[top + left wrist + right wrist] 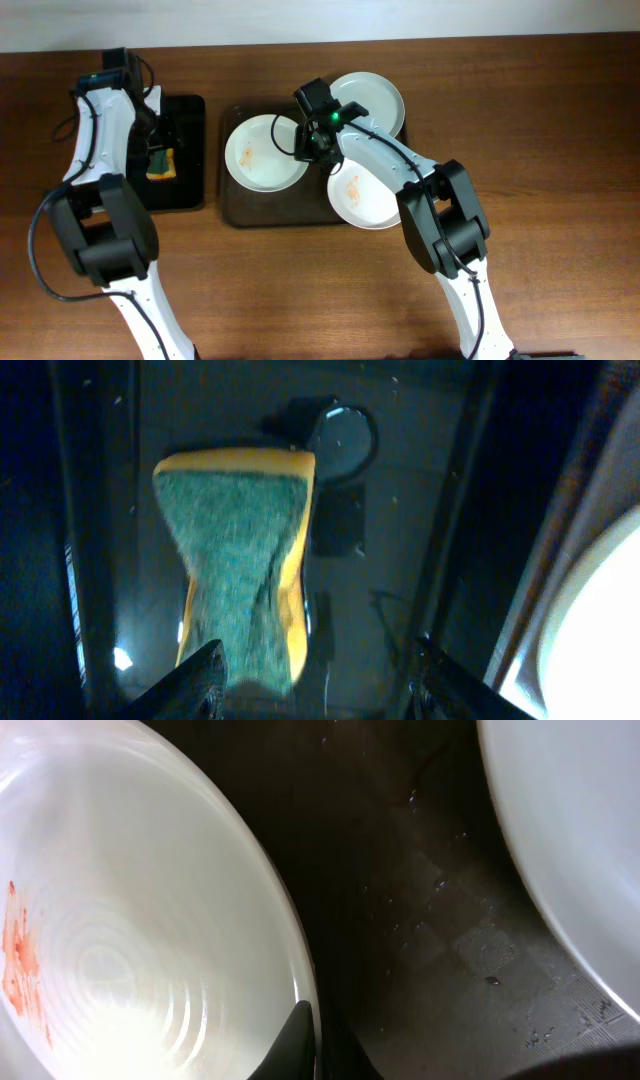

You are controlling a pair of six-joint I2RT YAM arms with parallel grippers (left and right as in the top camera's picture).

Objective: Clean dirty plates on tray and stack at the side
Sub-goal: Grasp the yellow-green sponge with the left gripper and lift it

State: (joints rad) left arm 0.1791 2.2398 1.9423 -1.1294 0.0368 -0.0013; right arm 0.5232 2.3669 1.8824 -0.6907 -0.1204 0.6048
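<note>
A wooden table [560, 120] was seen from above, with a dark brown tray [232, 205] set at its centre. Three round white plates were carried on the tray. The left plate [262, 158] was marked with an orange smear. The rear right plate [375, 98] was seen clean. The front right plate [368, 200], also smeared orange, was laid over the tray's front rim and partly hidden by the right arm.

The right gripper [313, 140] was positioned at the right rim of the left plate, between it and the other two plates. In the right wrist view, one dark fingertip [298, 1038] was shown just inside that rim. The jaws were closed on the rim.

A smaller black tray [190, 110] was placed just left of the brown tray. A green and yellow sponge [162, 164] was laid on it. The left gripper [158, 140] was held above the sponge. In the left wrist view its jaws were seen spread apart, with the sponge's near end beside one finger [205, 678] and nothing clamped.
</note>
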